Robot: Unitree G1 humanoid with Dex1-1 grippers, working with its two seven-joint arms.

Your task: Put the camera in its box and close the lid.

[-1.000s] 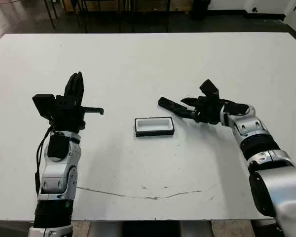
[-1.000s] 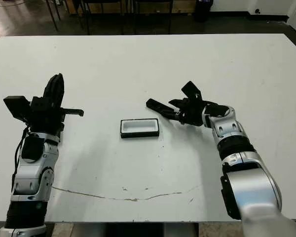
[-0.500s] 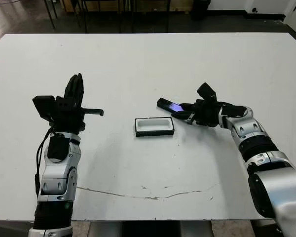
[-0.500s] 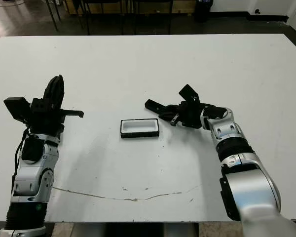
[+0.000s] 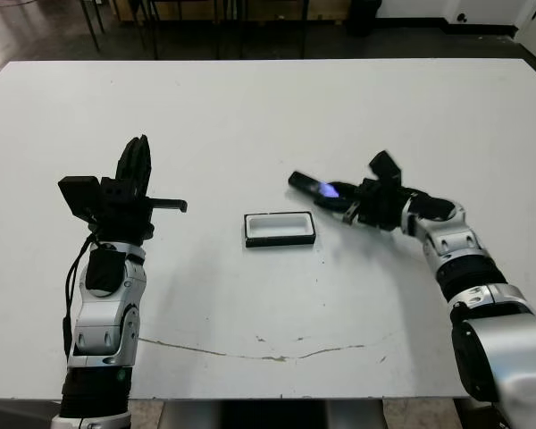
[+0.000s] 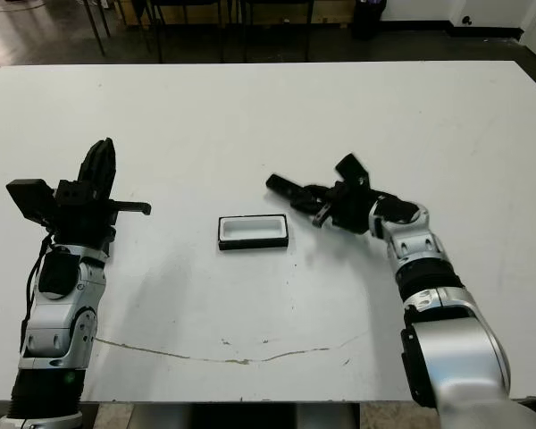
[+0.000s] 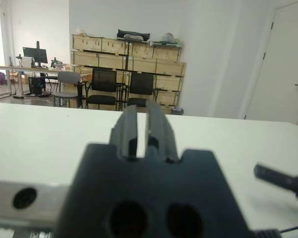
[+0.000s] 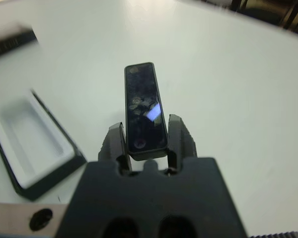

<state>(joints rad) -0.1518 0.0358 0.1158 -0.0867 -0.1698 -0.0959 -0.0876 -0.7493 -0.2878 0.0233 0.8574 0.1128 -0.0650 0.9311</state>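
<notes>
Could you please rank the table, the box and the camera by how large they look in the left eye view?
1. White table, far the largest.
2. Shallow black-rimmed, white-lined box.
3. Slim glossy black bar camera, partly hidden by the right gripper, so its rank below the box is unsure.

Beyond the white counter (image 7: 35, 134) stands a white wall (image 7: 218, 54). Against it runs a row of pale wooden crates (image 7: 126, 62), stacked on shelving, with dark bundles lying on top. Two black chairs (image 7: 124, 89) and a grey one (image 7: 67, 87) wait before them. A desk with a monitor (image 7: 32, 53) sits beside a bright window. A white door (image 7: 288, 64) closes the other end. The floor (image 5: 36, 36) is dark and glossy.
</notes>
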